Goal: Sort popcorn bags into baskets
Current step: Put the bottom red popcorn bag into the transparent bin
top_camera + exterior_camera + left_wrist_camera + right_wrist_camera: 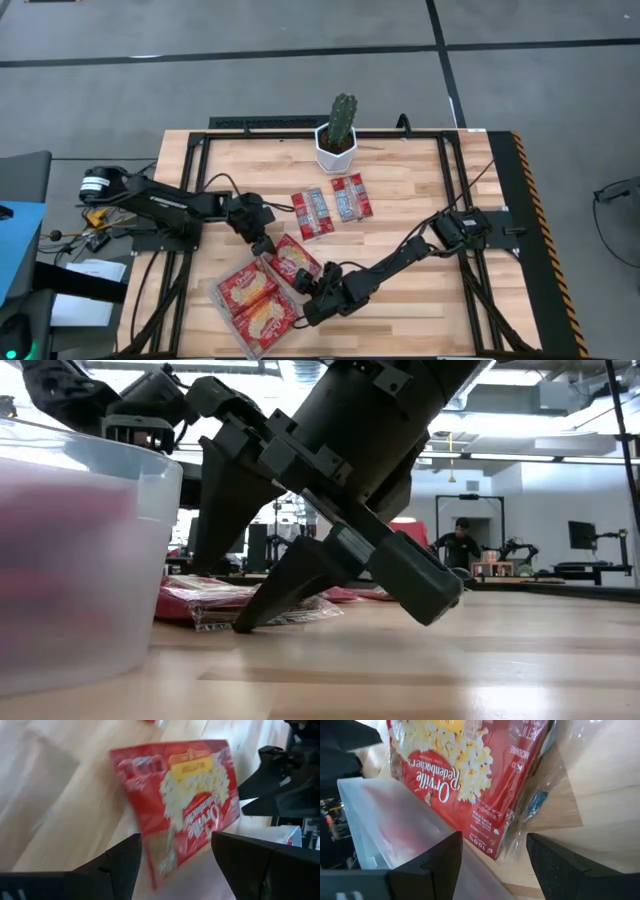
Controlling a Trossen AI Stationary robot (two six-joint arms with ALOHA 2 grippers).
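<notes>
A large red popcorn bag (296, 262) with a yellow popcorn picture lies flat on the table beside the clear tray's (222, 310) far right corner. The tray holds two more large bags (252, 298). Two slim packets (312, 212) with silver middles lie farther back. My left gripper (264, 245) is open at the loose bag's left end; in its wrist view the fingers (176, 836) stand on either side of the bag's corner (165, 855). My right gripper (308, 290) is open at the bag's near end, its fingers (494, 837) either side of the clear sealed edge (540, 800). My left gripper straddles the bag's corner; whether a finger touches it, I cannot tell. My right gripper comes slanting down from the table's right; in the low view one fingertip (245, 622) meets the table at the bag's clear edge (215, 622), and whether it presses on that edge, I cannot tell.
A white hexagonal pot (336, 148) with a cactus stands at the far edge. The tray's wall (385, 815) rises right beside my right gripper. Bare wood lies to the right of the packets. A person (460, 545) sits in the room beyond the table.
</notes>
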